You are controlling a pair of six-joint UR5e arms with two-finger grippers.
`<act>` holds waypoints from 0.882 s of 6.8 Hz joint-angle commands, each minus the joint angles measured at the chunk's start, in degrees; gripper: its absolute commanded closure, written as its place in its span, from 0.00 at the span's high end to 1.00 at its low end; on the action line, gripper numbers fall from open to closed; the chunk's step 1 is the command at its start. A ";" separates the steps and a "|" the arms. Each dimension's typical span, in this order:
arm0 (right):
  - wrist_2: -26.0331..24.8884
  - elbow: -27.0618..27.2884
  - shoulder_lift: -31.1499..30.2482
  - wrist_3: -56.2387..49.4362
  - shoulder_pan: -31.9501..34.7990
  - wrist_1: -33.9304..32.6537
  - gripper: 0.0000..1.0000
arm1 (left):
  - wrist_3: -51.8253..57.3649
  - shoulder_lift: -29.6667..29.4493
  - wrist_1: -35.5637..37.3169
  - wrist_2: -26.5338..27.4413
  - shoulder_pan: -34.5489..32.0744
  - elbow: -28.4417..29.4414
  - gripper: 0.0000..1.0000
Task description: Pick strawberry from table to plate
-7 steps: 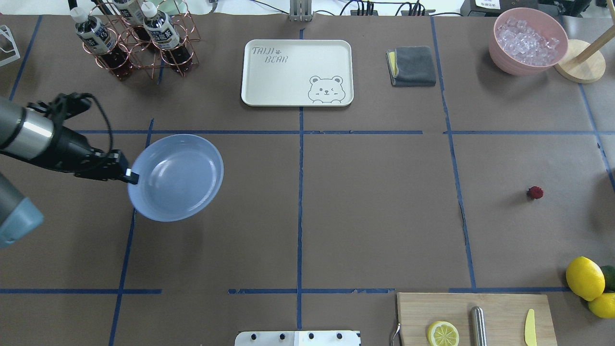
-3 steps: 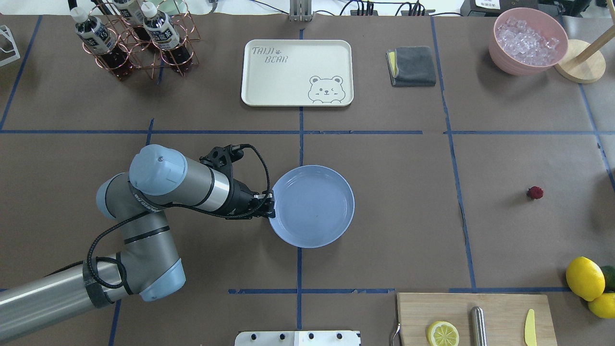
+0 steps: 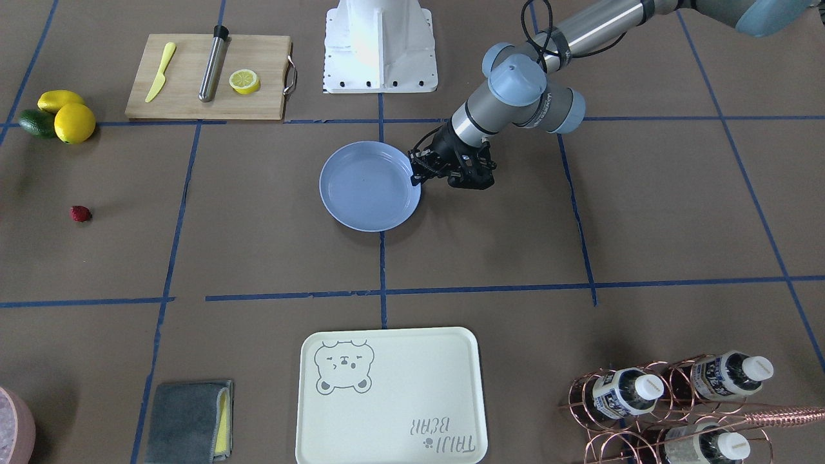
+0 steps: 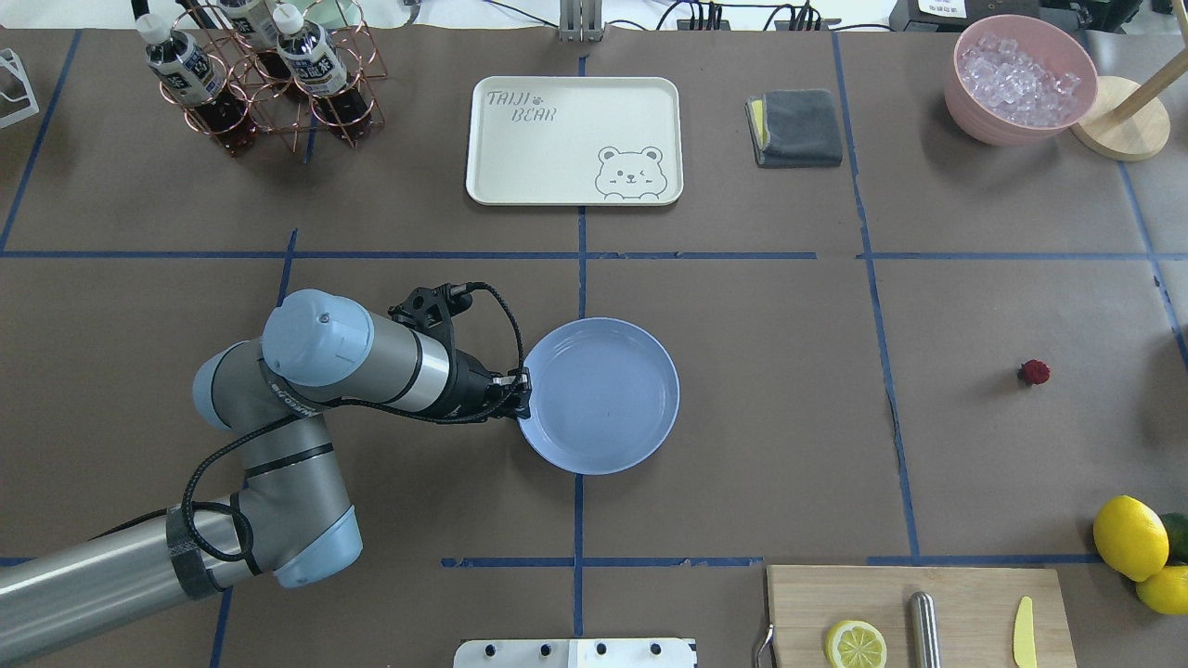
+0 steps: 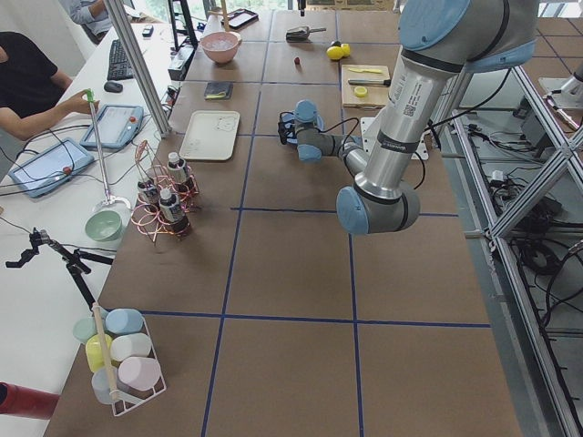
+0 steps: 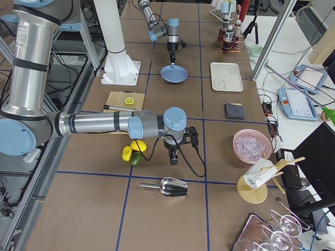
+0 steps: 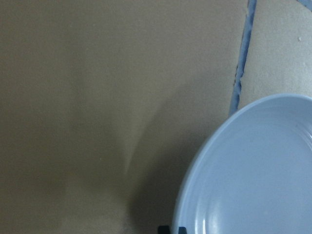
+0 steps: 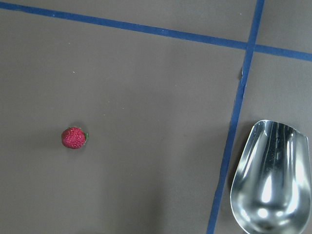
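The strawberry (image 4: 1033, 372) lay on the table (image 4: 742, 464), well apart from the plate (image 4: 650, 371).
The left gripper (image 4: 522, 390) was closed on the plate's rim; how far the right gripper (image 6: 174, 159) was open could not be told. The strawberry looked light and soft: pinch its sides gently.

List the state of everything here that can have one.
left pincer: shut on plate rim
plate: empty
right pincer: open or shut, cannot tell
strawberry: loose on the table, ungrasped
tray: empty
pink bowl: full of ice
bottles: capped
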 commanded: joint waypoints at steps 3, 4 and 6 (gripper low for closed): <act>0.00 0.03 0.00 0.00 -0.04 0.01 1.00 | 0.24 0.04 5.83 1.79 -0.17 -2.57 0.00; 0.00 0.03 0.00 0.00 -0.04 0.01 1.00 | 0.24 0.13 6.90 1.96 -0.17 -3.02 0.00; 0.00 0.03 0.00 0.00 -0.13 0.01 1.00 | 0.33 0.57 6.82 1.97 -0.17 -3.02 0.00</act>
